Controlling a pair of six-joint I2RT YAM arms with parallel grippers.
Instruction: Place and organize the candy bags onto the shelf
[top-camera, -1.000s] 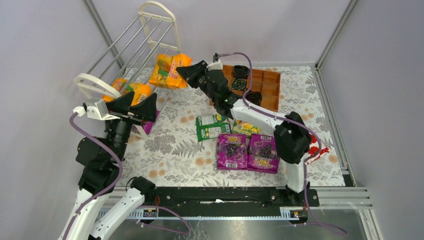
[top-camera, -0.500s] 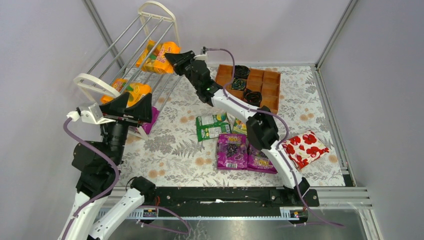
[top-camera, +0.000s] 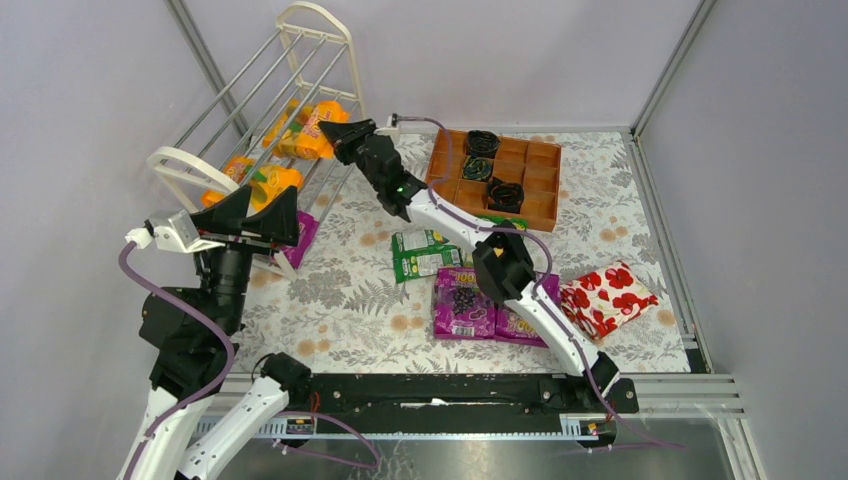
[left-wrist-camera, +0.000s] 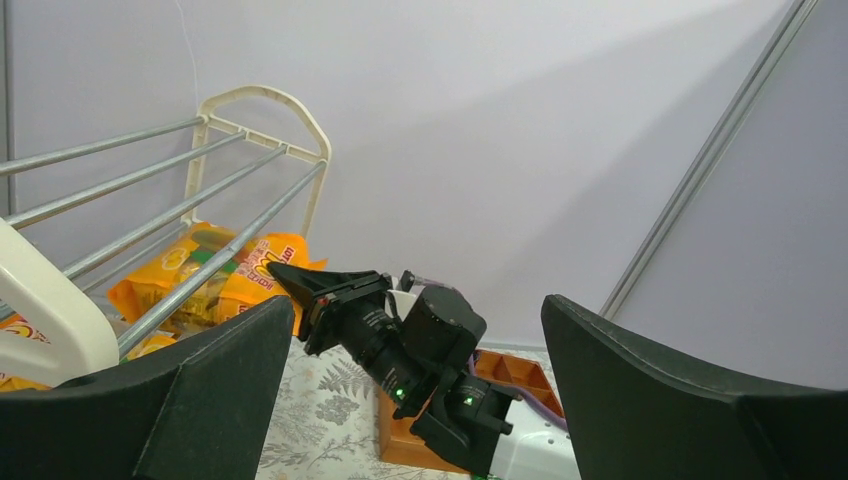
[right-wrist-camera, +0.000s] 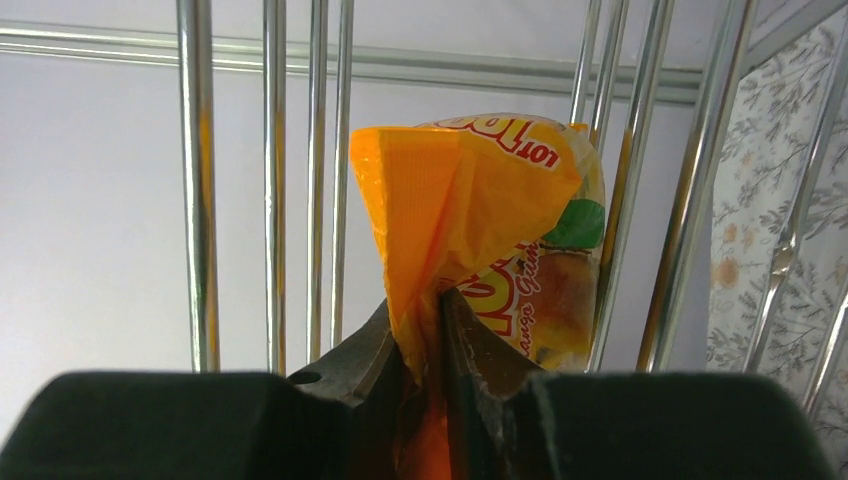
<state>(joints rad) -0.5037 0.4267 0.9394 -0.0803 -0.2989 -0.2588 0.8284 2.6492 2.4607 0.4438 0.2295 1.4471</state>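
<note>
Lavender walls and aluminium corner posts; the table carries a grey floral cloth (top-camera: 340, 290).

Top view: the shelf (top-camera: 190, 162) stands far left. The right gripper (top-camera: 332, 131) reaches to its middle rods, clamped on an orange bag (top-camera: 305, 125). A second orange bag (top-camera: 262, 180) already lies on a lower tier. A purple bag (top-camera: 306, 236) sits at the shelf foot; on a tier or not, I cannot tell. Left on the cloth, centre: two green bags (top-camera: 422, 252) and two purple bags (top-camera: 463, 302). Judged under half done. The left gripper (top-camera: 262, 205) hovers by the shelf's near end, fingers spread, empty.

Left wrist view: jaws wide, nothing between them; the orange bag shows among the rods.

Right wrist view: fingertips (right-wrist-camera: 480, 350) pinch the bag's corner, rods just behind. Release not yet made.
</note>
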